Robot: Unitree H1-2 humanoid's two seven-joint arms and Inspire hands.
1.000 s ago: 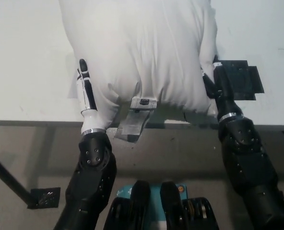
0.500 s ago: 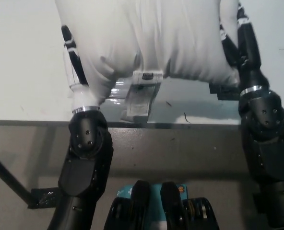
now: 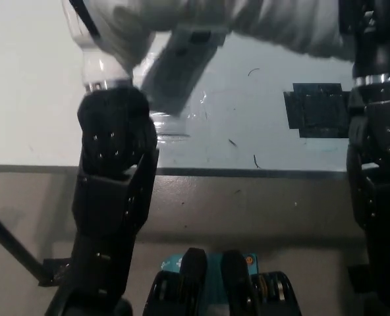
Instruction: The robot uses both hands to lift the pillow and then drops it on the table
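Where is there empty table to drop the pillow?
Bare table lies left of the left hand, and between the clear plastic patch and the black tape patch. Up top it is crowded: the pillow hangs between both arms, right hand beside it.

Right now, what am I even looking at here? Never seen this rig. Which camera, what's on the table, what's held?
One picture, from a camera on a humanoid robot's head, looking steeply down. The two dark limbs are its arms. The white left hand shows at upper left and the black right hand at upper right, both mostly cut off by the frame. Between them they press a white pillow, raised to the top edge; a grey tag hangs from it. Below lies the pale table, with a black patch of tape or similar near the right arm and some clear film by the left arm.
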